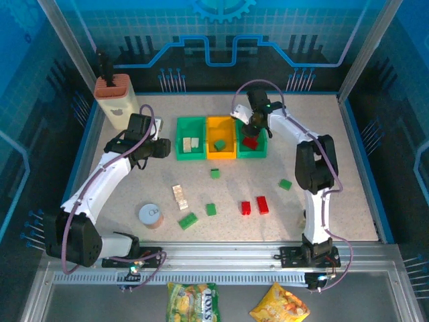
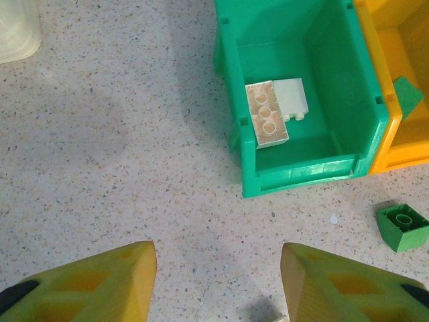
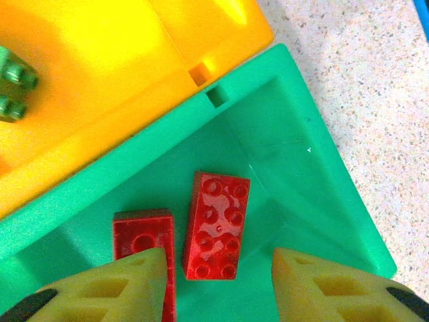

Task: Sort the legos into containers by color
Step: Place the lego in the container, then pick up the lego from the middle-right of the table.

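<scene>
Top external view, read from the left edge: a beige knife block (image 1: pixel 115 100) is seen standing at the far-left corner of the table (image 1: pixel 355 154), close against the left edge. Nearer the front edge a round white-lidded can (image 1: pixel 150 215) is set, with bare surface all around it. The left gripper (image 2: pixel 218 258) is held well above the table just left of the trays, its fingers (image 2: pixel 120 282) set apart with speckled surface seen between them. To the right of the can, a loose cream brick (image 1: pixel 179 194) and a long green brick (image 1: pixel 188 220) are laid apart from each other. The three containers are lined up side by side toward the far edge. Two cream bricks (image 2: pixel 268 114) are lodged side by side in the left green tray (image 2: pixel 301 176), one green brick (image 1: pixel 219 143) in the orange-yellow tray (image 3: pixel 120 60), and two red bricks (image 3: pixel 216 225) in the right green tray (image 3: pixel 315 181). The right gripper (image 3: pixel 218 258) is hung over that last tray, jaws parted, the larger red brick lying flat on the tray floor between them and clear of the right finger. In front of the trays two small green bricks (image 1: pixel 214 173) are scattered, then a red pair (image 1: pixel 246 208) side by side, then a lone green brick (image 1: pixel 285 184). Beyond it the right arm stands, with only a strip of bare table left up to the right edge.
</scene>
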`<state>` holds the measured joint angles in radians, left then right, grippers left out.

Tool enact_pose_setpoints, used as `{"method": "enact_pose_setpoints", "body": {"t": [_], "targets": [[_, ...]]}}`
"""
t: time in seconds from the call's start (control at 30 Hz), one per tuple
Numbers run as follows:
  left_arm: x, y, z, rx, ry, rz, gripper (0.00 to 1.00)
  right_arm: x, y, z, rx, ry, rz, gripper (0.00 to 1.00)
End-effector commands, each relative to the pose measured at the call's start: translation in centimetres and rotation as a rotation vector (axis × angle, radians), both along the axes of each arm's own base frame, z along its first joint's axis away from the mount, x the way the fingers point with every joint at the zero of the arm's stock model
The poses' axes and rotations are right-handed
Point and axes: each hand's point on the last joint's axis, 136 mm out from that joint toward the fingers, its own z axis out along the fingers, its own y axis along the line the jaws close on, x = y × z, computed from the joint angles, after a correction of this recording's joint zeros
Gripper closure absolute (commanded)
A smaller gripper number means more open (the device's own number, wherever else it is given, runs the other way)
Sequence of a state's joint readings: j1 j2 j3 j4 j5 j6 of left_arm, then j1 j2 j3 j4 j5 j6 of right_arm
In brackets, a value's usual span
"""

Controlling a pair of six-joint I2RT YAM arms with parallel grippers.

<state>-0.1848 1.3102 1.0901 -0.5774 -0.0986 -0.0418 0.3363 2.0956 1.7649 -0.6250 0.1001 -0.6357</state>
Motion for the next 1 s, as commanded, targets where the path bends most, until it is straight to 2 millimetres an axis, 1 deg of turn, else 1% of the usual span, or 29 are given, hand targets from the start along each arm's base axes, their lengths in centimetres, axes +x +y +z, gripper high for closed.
{"method": "enact_pose_setpoints", "body": {"t": [0.0,0.13,0.3,0.37,0.47,0.63,0.73,0.83,0.97], "targets": [[0.2,0.0,0.0,-0.007,0.006,-0.018,0.47,-2.3,0.1,1.8,0.07,0.049,-0.009,0.54],[0.2,0.0,0.1,-0.008,0.001,-0.016,0.47,-4.1,0.1,2.7,0.116,0.086,-0.047,0.54],[0.1,0.0,0.2,-0.006,0.0,-0.016,0.47,-6.2,0.4,3.4,0.227,0.125,-0.159,0.58],[0.2,0.0,0.2,-0.007,-0.001,-0.016,0.47,-7.4,0.3,3.2,0.253,0.153,-0.218,0.6],[0.1,0.1,0.2,-0.003,0.001,-0.016,0.47,-8.8,-0.2,2.8,0.28,0.187,-0.34,0.6],[0.2,0.1,0.0,0.003,0.003,-0.016,0.47,-12.1,-1.1,1.3,0.308,0.315,-0.557,0.61],[0.2,0.2,-0.2,0.006,0.009,-0.013,0.47,-14.4,-1.6,0.2,0.285,0.392,-0.656,0.61],[0.2,0.2,-0.4,0.007,0.014,-0.014,0.47,-16.8,-1.9,-1.1,0.245,0.448,-0.694,0.61],[0.3,0.2,-0.6,0.01,0.02,-0.014,0.47,-19.3,-3.5,-3.0,0.177,0.489,-0.743,0.6]]}}
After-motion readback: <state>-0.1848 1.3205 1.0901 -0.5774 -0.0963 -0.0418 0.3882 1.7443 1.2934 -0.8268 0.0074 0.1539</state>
